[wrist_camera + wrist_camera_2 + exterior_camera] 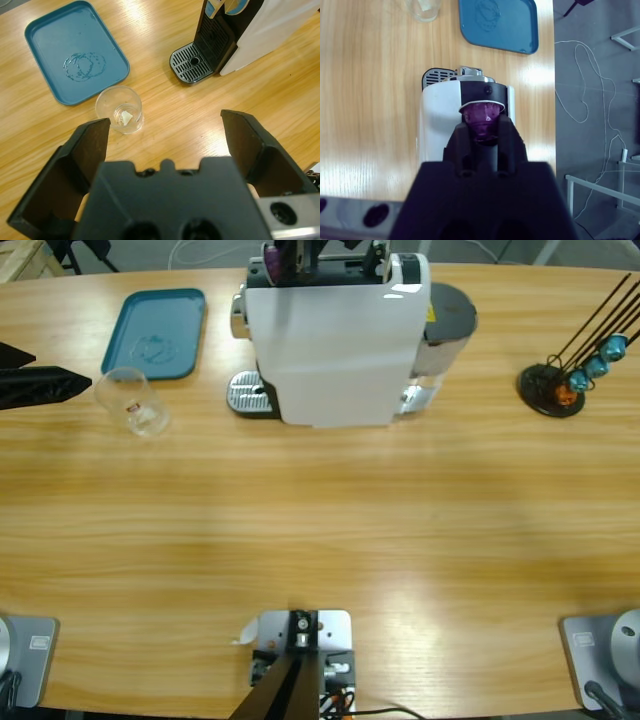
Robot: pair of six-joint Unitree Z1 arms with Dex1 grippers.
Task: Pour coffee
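Evidently we see no coffee anywhere yet. Our left gripper [165, 135] hovers with jaws spread wide, empty, near the clear glass [120, 109], which stands upright at 9 o'clock from the coffee machine [335, 335], beside the teal tray [155, 332]. We judge the glass light, slippery and fragile, best taken round its middle wall. Its long axis is vertical, mouth up. Our right gripper [485, 131] pinches a purple capsule [481, 118] over the machine's top.

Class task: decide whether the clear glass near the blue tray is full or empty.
Empty of liquid: the glass stands upright, holding only a small pale scrap at its bottom.
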